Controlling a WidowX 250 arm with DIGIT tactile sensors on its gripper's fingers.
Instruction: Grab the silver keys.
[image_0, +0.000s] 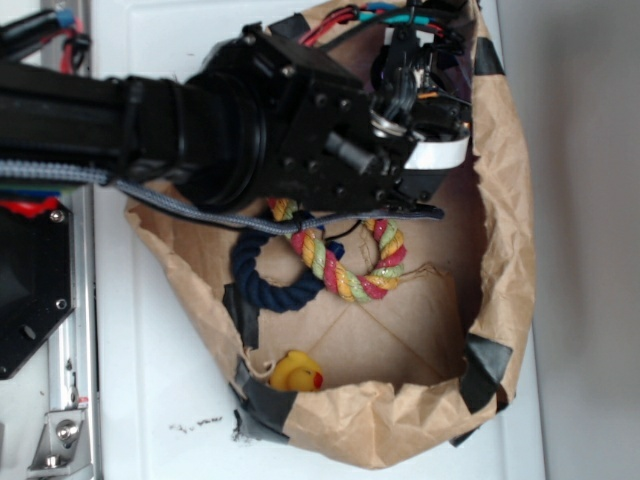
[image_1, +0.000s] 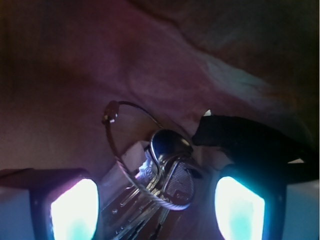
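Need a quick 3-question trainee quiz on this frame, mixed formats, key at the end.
1. True or false: in the wrist view, the silver keys lie between the two lit fingers of the gripper.
2. Multiple choice: the rubber duck sits where in the paper bag? A) under the gripper B) at the bag's edge, away from the arm C) on the multicoloured rope
3. Fill in: the navy rope lies touching the ___ rope.

Key: 1 true; 2 B; 3 multicoloured
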